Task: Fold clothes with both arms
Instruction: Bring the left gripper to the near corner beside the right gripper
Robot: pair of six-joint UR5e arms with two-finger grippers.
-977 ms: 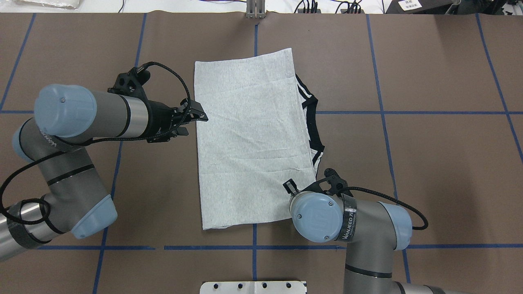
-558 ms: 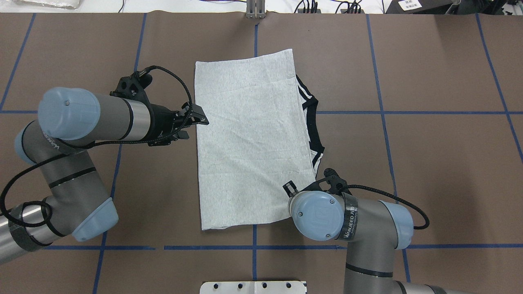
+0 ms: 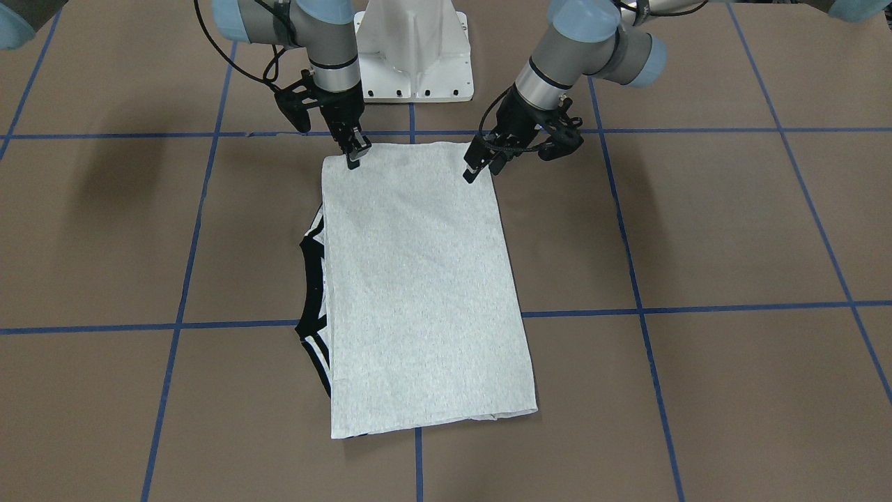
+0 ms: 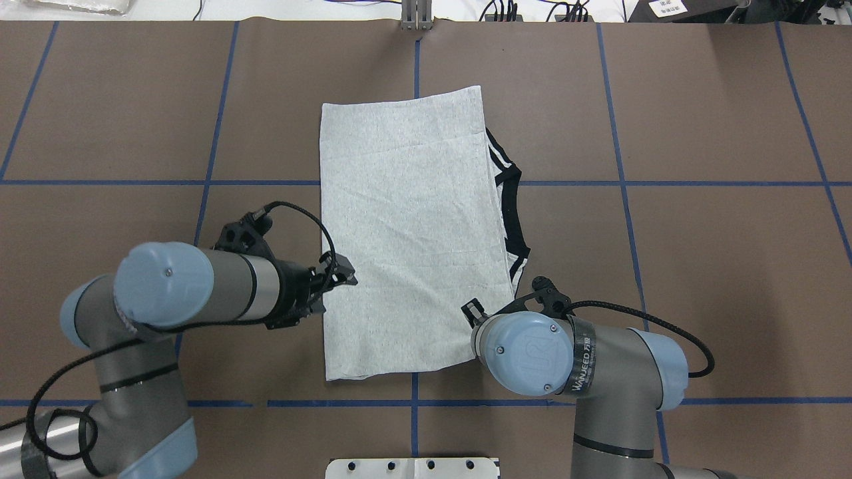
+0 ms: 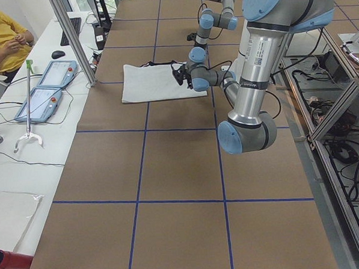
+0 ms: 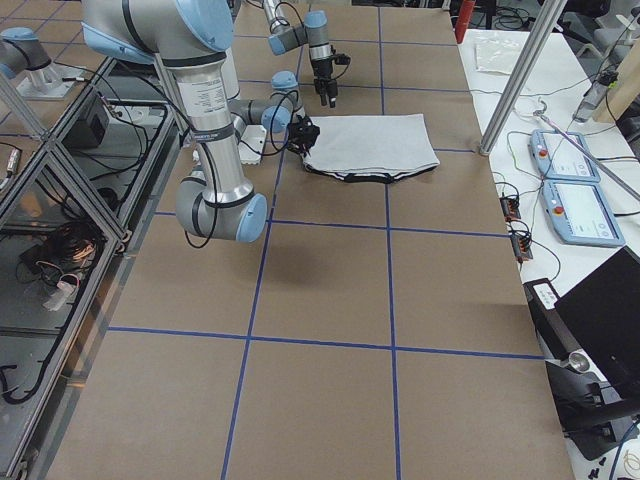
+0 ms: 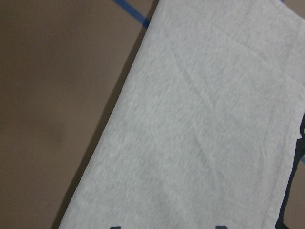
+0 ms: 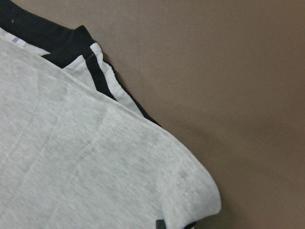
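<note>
My left arm (image 4: 219, 293) swung back toward me, left end effector (image 4: 335, 287) spread beside the T-shirt (image 4: 413, 226); right end effector (image 3: 354, 155) closed on its edge.

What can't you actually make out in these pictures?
1. Shirt underside: its own top layer hides it in every view.
2. Right hand: overhead, its own arm covers it; from the front, though, it shows closed on the shirt's edge.
3. Left hand: its wrist view's bottom edge crops nearly all of it.

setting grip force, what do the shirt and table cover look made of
Shirt: probably soft cotton-type knit, matte heather grey, given its flecked texture and soft creases. Table cover: matte brown sheet, perhaps paper or felt; flat, no shine, so hard to tell.
</note>
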